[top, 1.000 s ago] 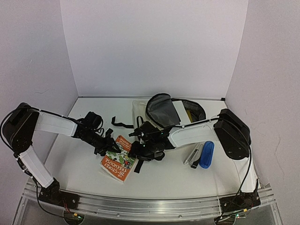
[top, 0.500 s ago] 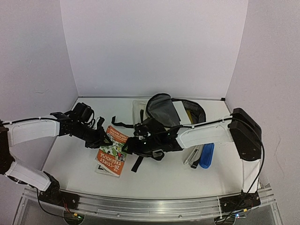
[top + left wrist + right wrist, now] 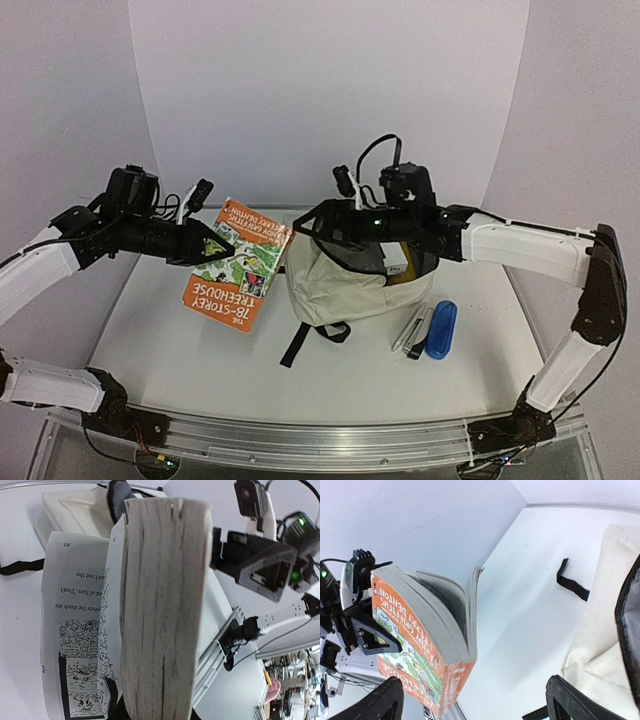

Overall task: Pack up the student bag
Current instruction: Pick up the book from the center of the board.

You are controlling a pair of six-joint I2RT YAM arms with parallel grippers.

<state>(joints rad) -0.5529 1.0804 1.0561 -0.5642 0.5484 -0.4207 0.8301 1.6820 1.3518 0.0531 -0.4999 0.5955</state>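
Observation:
The student bag [image 3: 340, 290] lies mid-table, cream with a black strap [image 3: 295, 345]; its grey-lined mouth [image 3: 352, 245] faces the back. An orange paperback [image 3: 235, 265] hangs in the air left of the bag, tilted, with my left gripper [image 3: 205, 245] shut on its left edge. In the left wrist view the page block [image 3: 160, 605] fills the middle of the frame and a loose page [image 3: 75, 630] droops beside it. My right gripper [image 3: 318, 222] hovers open over the bag's left rim, its fingers [image 3: 570, 700] wide apart with nothing between them, facing the book [image 3: 415, 645]. The bag's cloth [image 3: 600, 650] shows at the right.
A blue case [image 3: 440, 330] and a grey stapler-like tool [image 3: 413, 332] lie right of the bag. White walls close the back and both sides. The bag's loose strap end [image 3: 572, 585] lies on the table behind the book.
My left arm has lifted the book off the table, up and back. My right gripper has opened wide and risen from beside the book to above the bag's mouth.

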